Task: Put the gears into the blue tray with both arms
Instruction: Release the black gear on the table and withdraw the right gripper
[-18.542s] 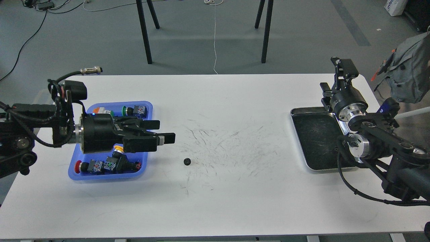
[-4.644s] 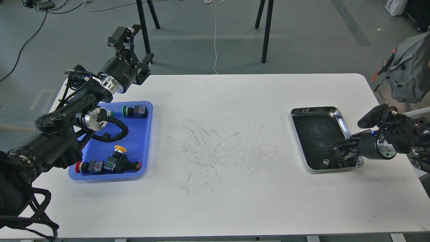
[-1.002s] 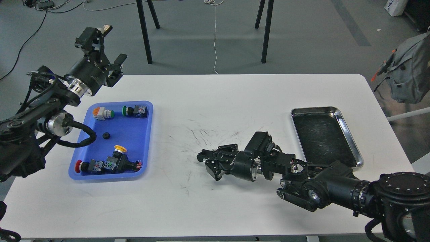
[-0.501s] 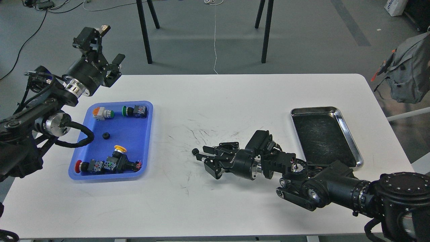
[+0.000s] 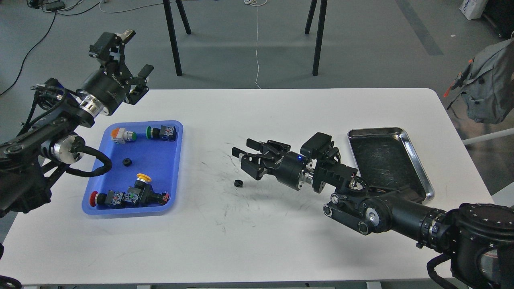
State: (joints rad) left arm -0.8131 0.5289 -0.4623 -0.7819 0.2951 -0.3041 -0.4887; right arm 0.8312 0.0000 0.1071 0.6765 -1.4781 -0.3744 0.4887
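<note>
Lifted and drawn back since a moment ago, the right hand hangs spread and empty; the tiny black toothed gear lies on the white surface just below its fingertips, toward the bright-blue plastic tray, the right arm nearer.

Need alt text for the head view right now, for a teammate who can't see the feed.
A small black gear lies loose mid-table, just below the open fingers of the right gripper. A second gear already sits in the blue tray among push-button switches. The left gripper is raised, open, above the table's far left corner; the silver tray sits right.
</note>
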